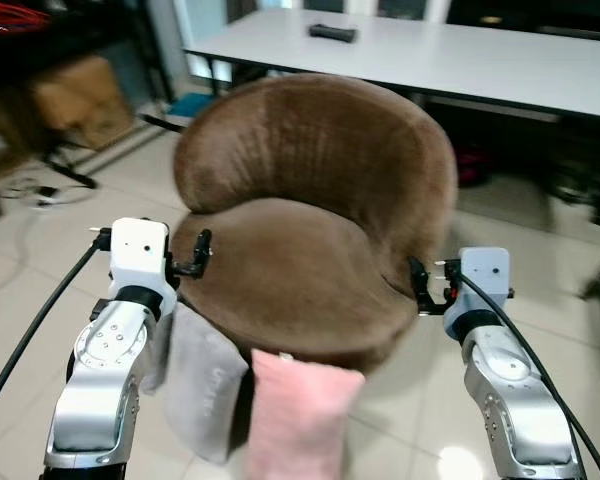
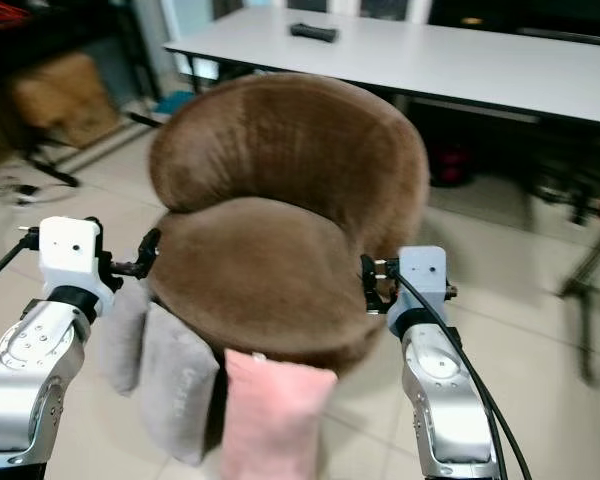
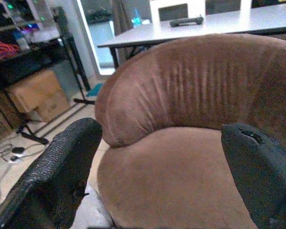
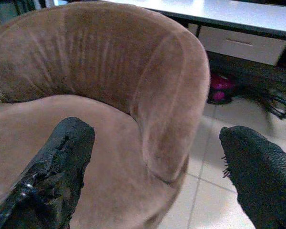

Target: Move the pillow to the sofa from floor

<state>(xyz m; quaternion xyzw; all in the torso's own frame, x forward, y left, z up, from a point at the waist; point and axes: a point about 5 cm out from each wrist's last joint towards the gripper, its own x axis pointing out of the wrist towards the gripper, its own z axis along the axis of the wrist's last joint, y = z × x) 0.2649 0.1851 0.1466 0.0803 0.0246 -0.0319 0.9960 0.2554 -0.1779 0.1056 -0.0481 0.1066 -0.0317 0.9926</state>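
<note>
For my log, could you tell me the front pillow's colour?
The pillow is pink, clearest in the left eye view.

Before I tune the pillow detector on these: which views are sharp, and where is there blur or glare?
Left eye view: brown sofa and pink pillow slightly soft, room edges smeared, glare on the floor at the lower right. Left wrist view: sofa fairly sharp, near fingers blurred. Right wrist view: grainy, bluish, fingers out of focus.

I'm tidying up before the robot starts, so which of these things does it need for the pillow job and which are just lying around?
Needed: pink pillow, grey pillow, brown sofa chair, left hand, right hand.

Lying about: white table, remote, cardboard box, cables.
</note>
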